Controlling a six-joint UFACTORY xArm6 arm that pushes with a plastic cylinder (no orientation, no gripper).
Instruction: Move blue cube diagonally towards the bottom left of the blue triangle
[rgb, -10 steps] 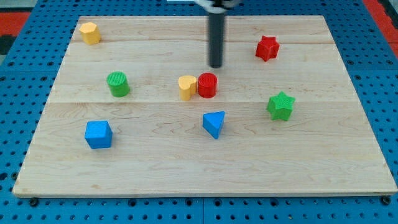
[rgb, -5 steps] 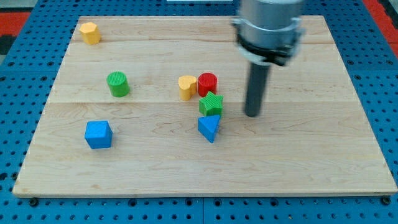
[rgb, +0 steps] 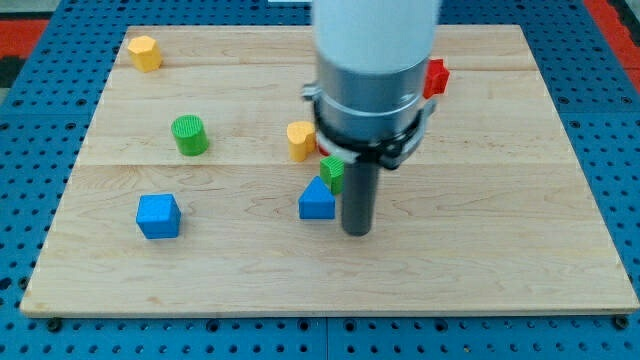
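Observation:
The blue cube (rgb: 158, 216) sits at the board's lower left. The blue triangle (rgb: 317, 200) lies near the board's middle, far to the cube's right. My tip (rgb: 357, 231) is on the board just right of and slightly below the blue triangle, close to it. A green star (rgb: 332, 171) is partly hidden behind my rod, just above the triangle. The arm's body covers the area above the rod.
A yellow heart (rgb: 299, 139) lies above the triangle, just left of the arm. A green cylinder (rgb: 189, 135) is at the left middle. A yellow block (rgb: 145, 52) is at the top left. A red star (rgb: 434, 77) peeks out right of the arm.
My tip moved from the board's upper middle to the right, then down and left beside the blue triangle. The green star was pushed left next to the triangle. The triangle shifted left. The red cylinder is now mostly hidden.

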